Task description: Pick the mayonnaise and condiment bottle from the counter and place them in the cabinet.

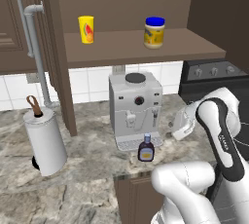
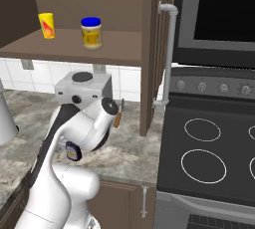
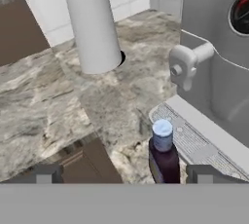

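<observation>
The mayonnaise (image 1: 154, 32), a yellow jar with a blue lid, stands upright on the cabinet's shelf board (image 1: 116, 47), right of centre; it is also in the right base view (image 2: 91, 33). The condiment bottle (image 1: 146, 148), dark brown with a pale cap, stands on the counter (image 1: 82, 189) near its front edge, just in front of the coffee machine's drip tray. My gripper (image 3: 125, 174) is open, low over the counter just to the right of the bottle. In the hand view the condiment bottle (image 3: 163, 155) sits between the fingertips (image 3: 204, 173), nearer the right one, with nothing gripped.
A lidless yellow cup (image 1: 86, 29) stands on the shelf left of the jar. A grey coffee machine (image 1: 135, 108) is right behind the bottle. A paper towel roll (image 1: 45, 140) stands at the left. A black stove (image 2: 209, 143) adjoins the counter on the right.
</observation>
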